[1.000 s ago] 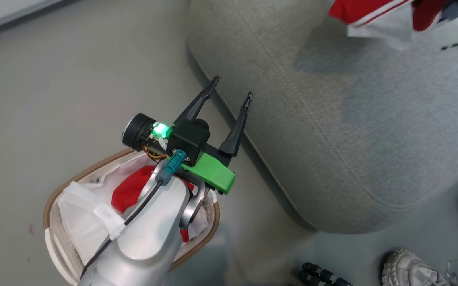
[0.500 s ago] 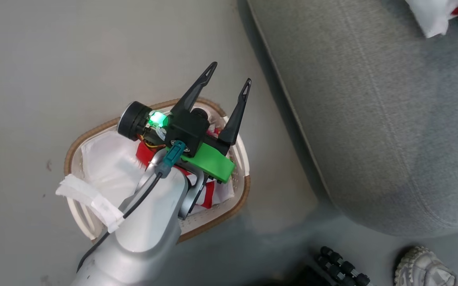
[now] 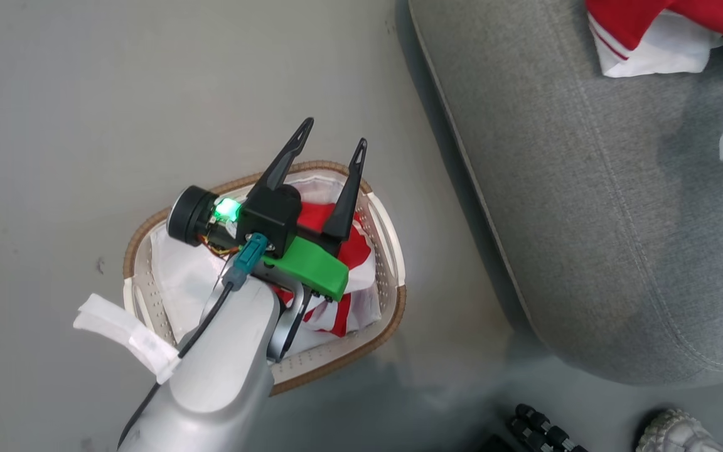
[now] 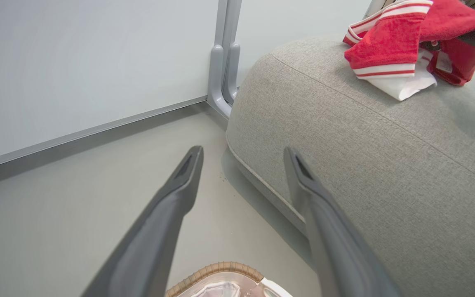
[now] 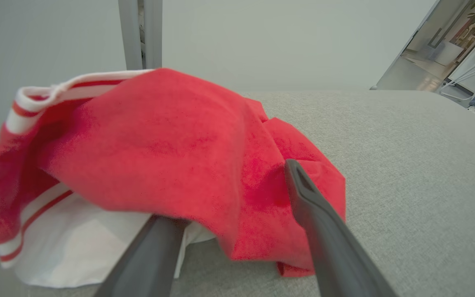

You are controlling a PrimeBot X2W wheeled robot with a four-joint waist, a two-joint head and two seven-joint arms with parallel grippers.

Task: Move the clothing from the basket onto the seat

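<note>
Our left tool [image 3: 332,133] hangs above the basket [image 3: 393,301], fingers spread wide with nothing between them. The basket stands on the floor [image 3: 117,94] just beside the seat [image 3: 587,220], apart from it by a strip of floor. Red and white clothing [image 3: 355,251] lies inside it on the white liner [image 3: 179,282]. Our left arm [image 3: 230,376] and its green mount [image 3: 308,267] cover the middle of the heap, so we cannot tell how much is there. A white tag [image 3: 123,326] sticks out from the arm past the basket's rim.

On the seat lies a red garment [image 5: 159,144] with white stripes and a white panel. Our right tool [image 5: 243,167] is at it, fingers wide apart. The cloth drapes over one finger and hides its tip, while the other stands bare beside the folds. We cannot tell whether the cloth is caught on it.

Behind the seat rises a pale wall [image 4: 76,62] with a grey post [image 4: 223,62]. Black ribbed parts [image 3: 543,430] lie on the floor near the seat's front corner.
</note>
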